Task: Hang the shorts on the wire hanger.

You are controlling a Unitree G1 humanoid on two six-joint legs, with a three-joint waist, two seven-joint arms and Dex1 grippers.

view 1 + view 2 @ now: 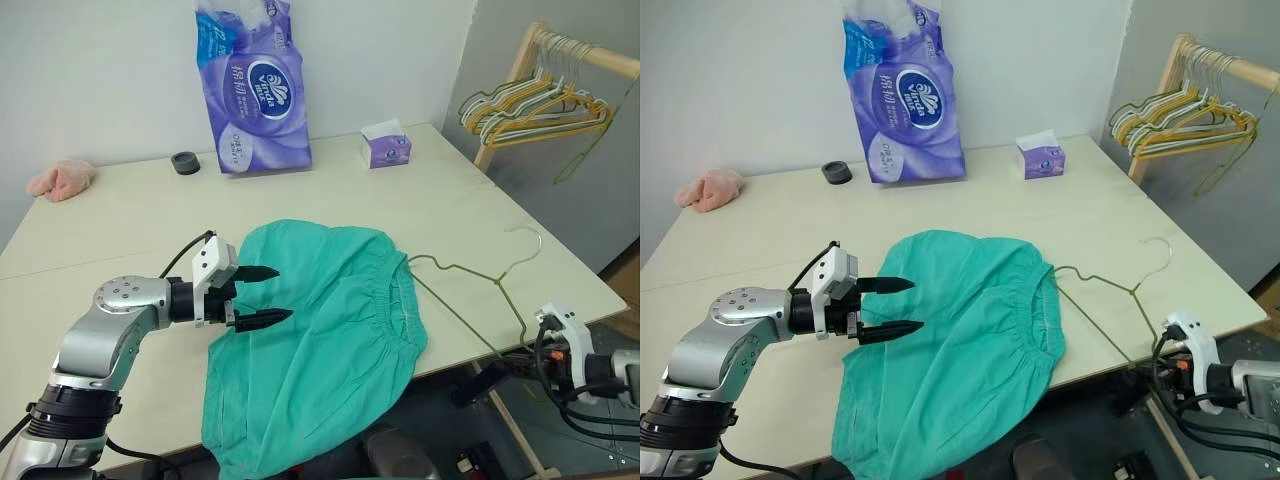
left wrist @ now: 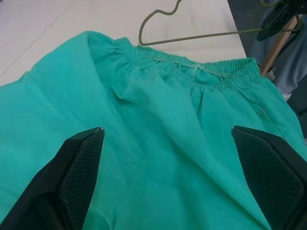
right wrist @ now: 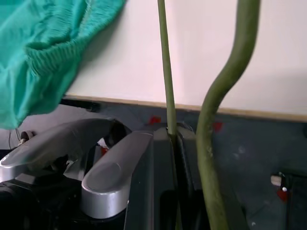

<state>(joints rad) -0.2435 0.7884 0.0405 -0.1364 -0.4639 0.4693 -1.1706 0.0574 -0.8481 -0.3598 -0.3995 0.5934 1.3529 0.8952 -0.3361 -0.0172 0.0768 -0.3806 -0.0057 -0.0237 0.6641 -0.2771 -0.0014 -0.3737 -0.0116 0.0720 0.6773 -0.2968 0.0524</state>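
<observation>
1. Head cameras: teal-green soft fabric shorts [image 1: 320, 330] sprawl over the cream table [image 1: 120, 215], the lower part drooping past the near edge. The thin olive-green wire hanger [image 1: 470, 285] lies at their gathered waistband, hook toward the far right corner, its near end running off the edge toward the right gripper [image 1: 548, 335].
2. Left wrist camera: the left gripper [image 2: 168, 158] hovers over the fabric with its black fingers [image 2: 79, 163] spread wide, holding nothing.
3. Right wrist camera: the right gripper's jaws are clamped on the hanger's wire at the table edge.
4. Risk: with so much cloth already overhanging, a tug on the hanger could drag the shorts to the floor; a shallow pinch by the left gripper might catch one layer only.
</observation>
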